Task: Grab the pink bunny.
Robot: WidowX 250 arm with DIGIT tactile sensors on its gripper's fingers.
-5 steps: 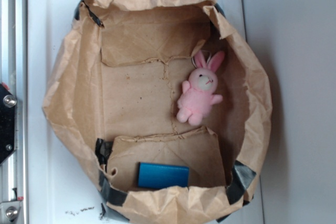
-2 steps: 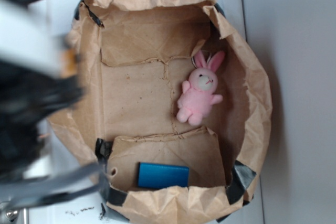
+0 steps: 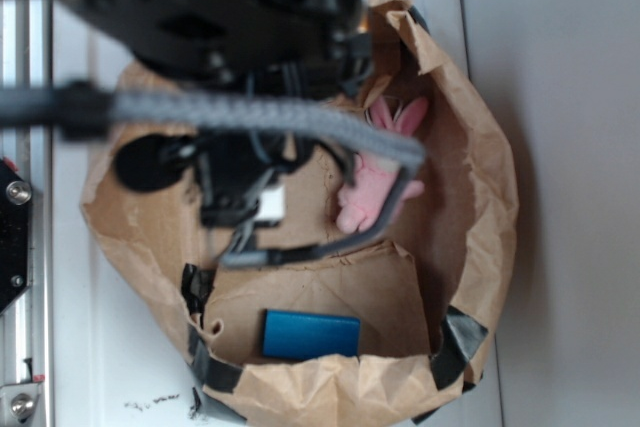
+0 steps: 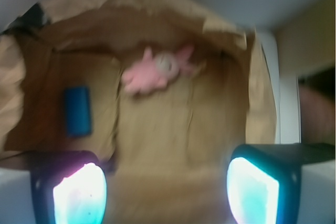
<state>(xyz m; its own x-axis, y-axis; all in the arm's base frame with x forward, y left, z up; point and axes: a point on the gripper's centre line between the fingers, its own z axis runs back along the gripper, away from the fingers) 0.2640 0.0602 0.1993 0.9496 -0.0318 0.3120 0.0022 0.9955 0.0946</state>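
The arm [image 3: 230, 67] has swung in from the left and now covers the upper half of the frame. Below it, the paper bag [image 3: 480, 207] holds the pink bunny [image 4: 155, 72] right of centre, a short way from the blue block [image 3: 311, 335]. The gripper [image 4: 165, 184] is spread wide, empty. The bunny looks light and squashy; its plump body suits pinching.

The outside view is bright and soft, but the arm [image 3: 230, 67] close to the camera is a dark blur. The wrist view is all fuzzy, and the hand's fingertips [image 4: 80, 195] glow very bright.
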